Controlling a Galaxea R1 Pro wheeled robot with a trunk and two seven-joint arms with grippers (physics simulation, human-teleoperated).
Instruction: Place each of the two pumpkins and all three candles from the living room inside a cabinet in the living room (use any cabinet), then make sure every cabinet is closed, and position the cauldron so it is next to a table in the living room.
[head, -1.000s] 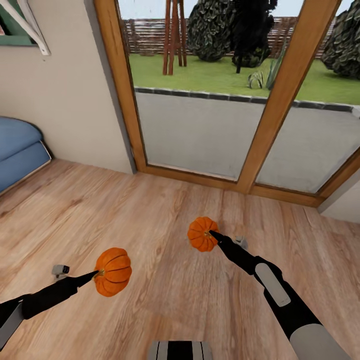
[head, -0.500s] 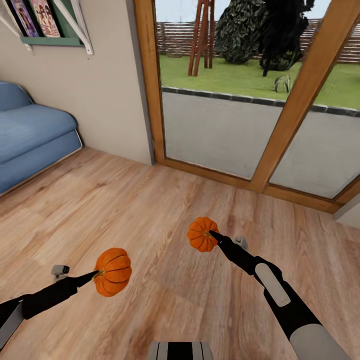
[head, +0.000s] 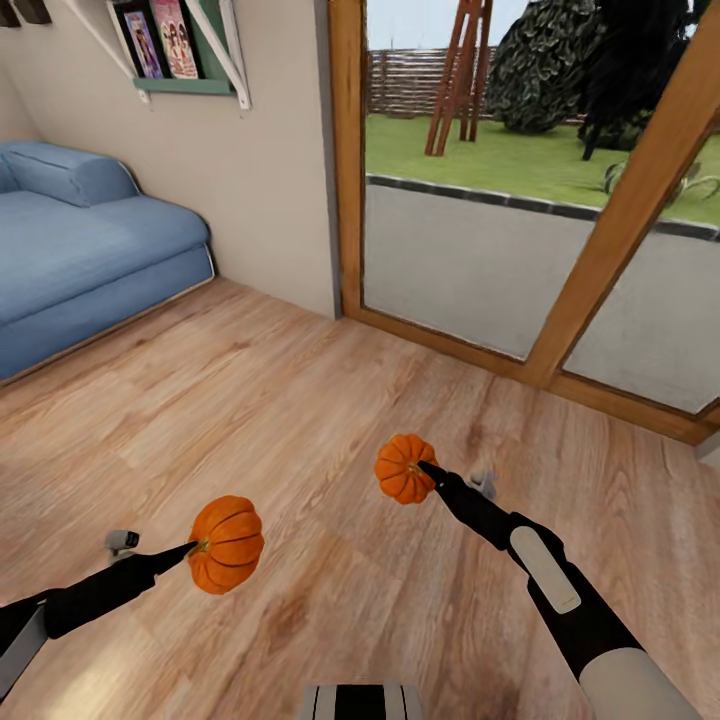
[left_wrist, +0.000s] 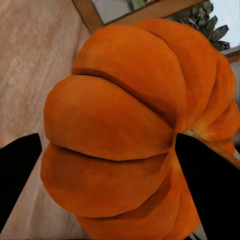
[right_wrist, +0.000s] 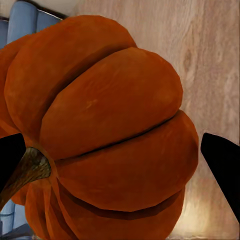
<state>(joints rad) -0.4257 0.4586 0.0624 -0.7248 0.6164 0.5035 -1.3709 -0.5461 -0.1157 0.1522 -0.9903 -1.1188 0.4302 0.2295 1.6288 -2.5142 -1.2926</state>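
The left gripper is closed on one pumpkin, its dark fingers seen pressed against the ribbed sides in the left wrist view. The right gripper is likewise clamped on a second pumpkin. Both pumpkins are held above the wooden floor, well short of the glass door; a blue sofa lies far to the left of that door. Two pumpkins are counted. The carrying step is judged to be in hand: the cabinet must next be found, approached and opened.
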